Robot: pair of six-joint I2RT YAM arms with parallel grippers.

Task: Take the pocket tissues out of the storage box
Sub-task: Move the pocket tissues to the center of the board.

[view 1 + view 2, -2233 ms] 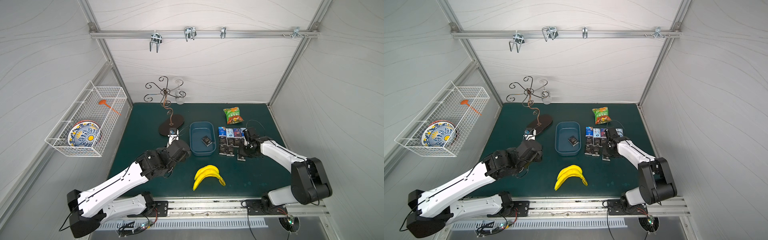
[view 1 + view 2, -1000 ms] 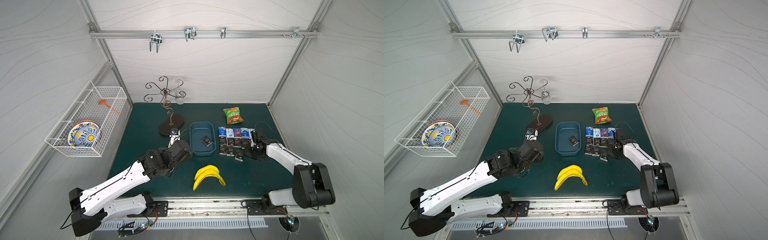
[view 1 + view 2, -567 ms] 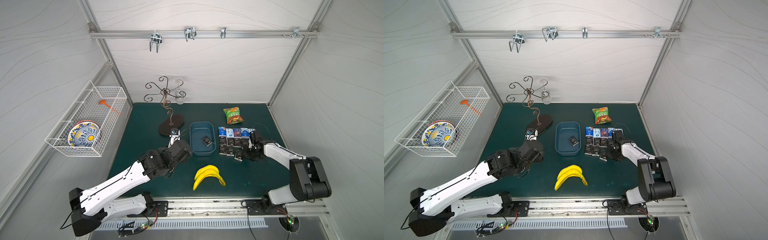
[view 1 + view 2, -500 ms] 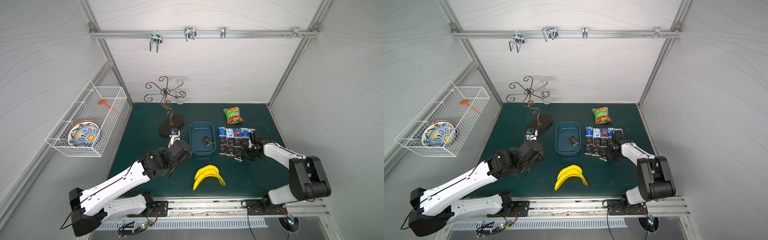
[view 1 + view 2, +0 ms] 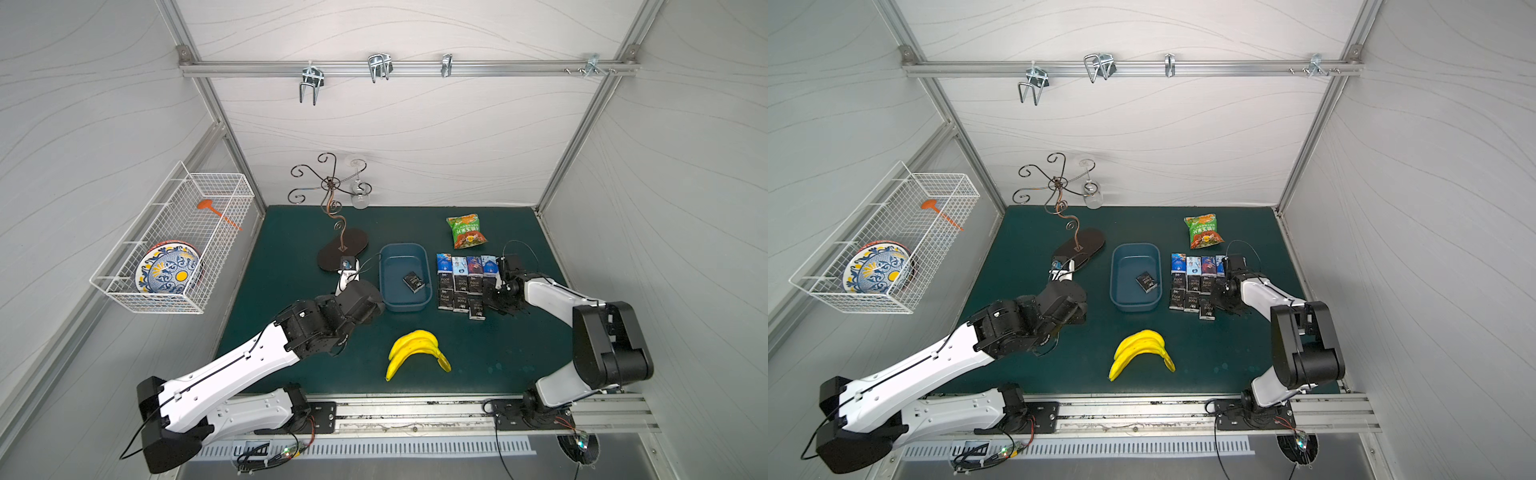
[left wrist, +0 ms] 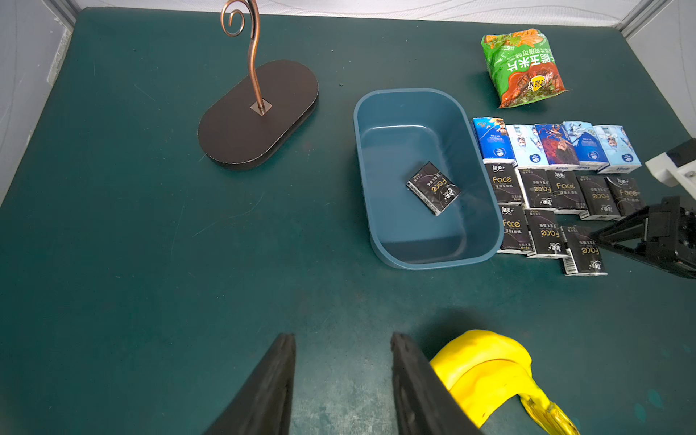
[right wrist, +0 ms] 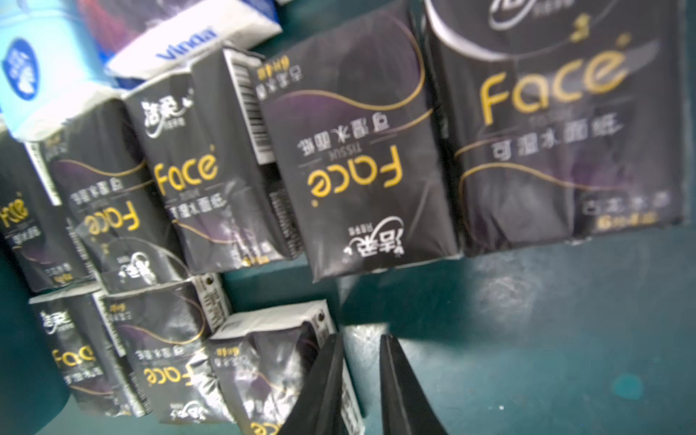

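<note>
The storage box (image 5: 405,253) (image 5: 1136,253) (image 6: 414,109) is a blue tub at mid-table. One black pack (image 5: 413,282) (image 5: 1146,282) (image 6: 433,187) lies inside it. The other pocket tissues (image 5: 465,282) (image 5: 1194,284) (image 6: 557,188) (image 7: 354,169) lie in rows on the mat just right of it. My right gripper (image 7: 361,339) (image 5: 496,299) (image 5: 1223,299) sits low at the right end of the front row. Its jaws stand a narrow gap apart over bare mat, one finger against the end pack (image 7: 271,361). My left gripper (image 6: 342,339) hangs open and holds nothing, left of the box.
A bunch of bananas (image 5: 415,349) (image 5: 1142,351) (image 6: 486,373) lies in front of the box, close to my left fingers. A green snack bag (image 5: 466,230) lies behind the rows. A scrolled metal stand (image 5: 343,249) is left of the box. A wire basket (image 5: 174,245) hangs on the left wall.
My right gripper moved a little to the right, then slightly back left at the end of the front row. The left arm barely moved.
</note>
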